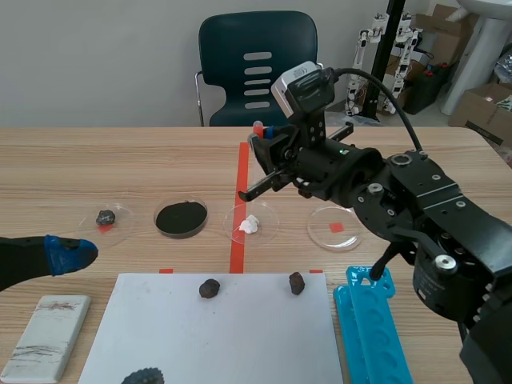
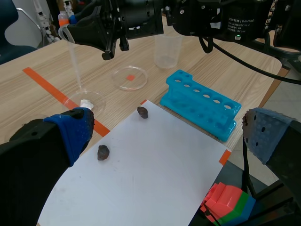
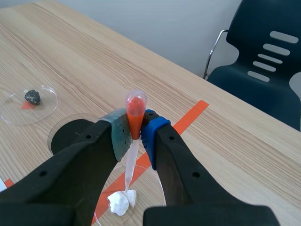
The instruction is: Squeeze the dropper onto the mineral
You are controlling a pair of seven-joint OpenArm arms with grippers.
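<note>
My right gripper (image 1: pixel 262 132) (image 3: pixel 135 127) is shut on the orange-red bulb of a clear dropper (image 3: pixel 134 113) (image 2: pixel 74 61), held upright. The dropper's thin tip points down and reaches the white mineral (image 3: pixel 121 202) (image 1: pixel 250 225) (image 2: pixel 86 103), which lies in a clear petri dish (image 1: pixel 270 218) by the orange tape line. Whether the tip touches the mineral I cannot tell. My left gripper (image 1: pixel 68 252) (image 2: pixel 171 134) stands open at the table's left, above the white sheet, with nothing between its fingers.
Other dishes hold black powder (image 1: pixel 181 218), a dark stone (image 1: pixel 106 217) and nothing but a red mark (image 1: pixel 334 228). A white sheet (image 1: pixel 240 344) carries two dark stones (image 1: pixel 210 288) (image 1: pixel 297 282). A blue rack (image 1: pixel 372 328), a grey block (image 1: pixel 46 336) and a cup (image 2: pixel 168 49) stand nearby.
</note>
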